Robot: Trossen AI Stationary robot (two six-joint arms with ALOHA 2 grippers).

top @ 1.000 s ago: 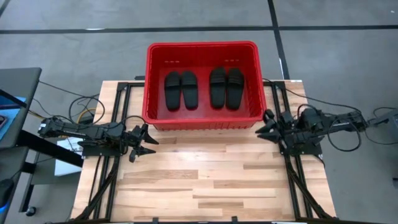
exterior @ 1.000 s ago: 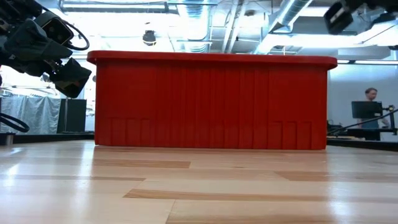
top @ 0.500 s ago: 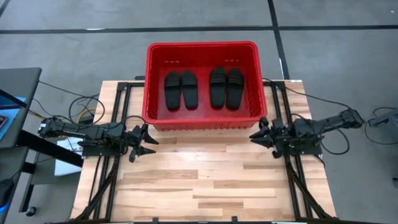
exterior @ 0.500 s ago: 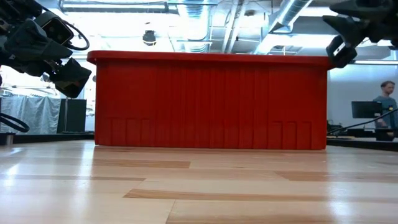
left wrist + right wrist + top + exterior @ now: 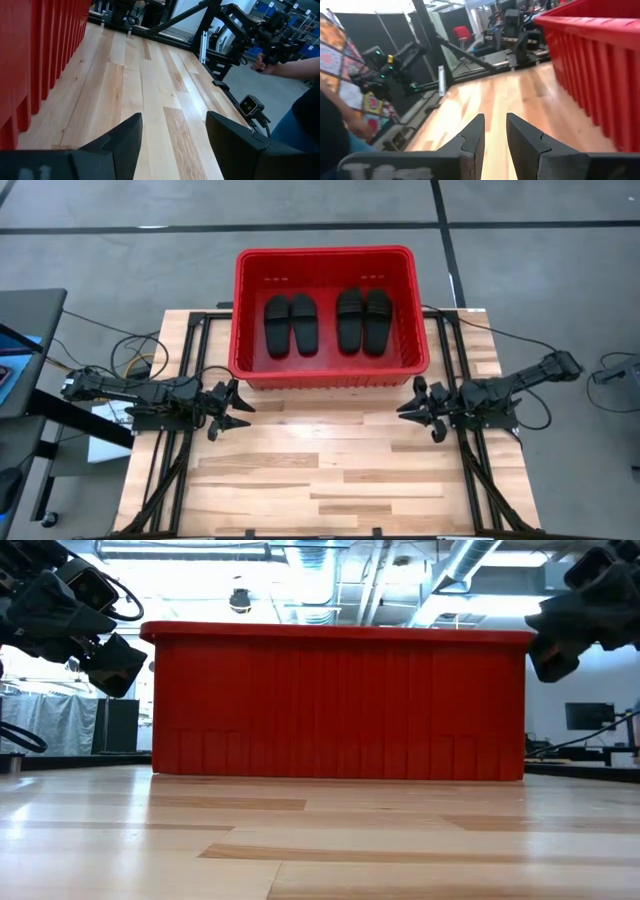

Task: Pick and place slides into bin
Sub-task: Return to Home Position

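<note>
The left gripper (image 5: pixel 240 405) hangs off the bin's (image 5: pixel 240 320) near-left corner, fingers wide apart and empty. It sits apart from the red wall. The left wrist view shows that ribbed wall running close alongside, so a swing toward the bin would likely clip it.

All four slides (image 5: pixel 292 325) lie flat on the bin floor in two pairs, one left of middle and one right, well below the rim. Nothing looks left to pick, so the chief risk now is probably a bump that shoves the bin off the table's (image 5: pixel 330 470) far edge, which it already overhangs.

The right gripper (image 5: pixel 410 408) hovers off the bin's near-right corner, just clear of the wall, its fingers parted by a narrow gap with nothing between them. It is the nearer of the two to the bin, so pulling back along the wall rather than away from it could catch a rib.

In front of the bin the boards lie bare between the grippers, giving both arms free room there. Black frame rails (image 5: pixel 175 380) flank the bin on each side and narrow the room outward.
</note>
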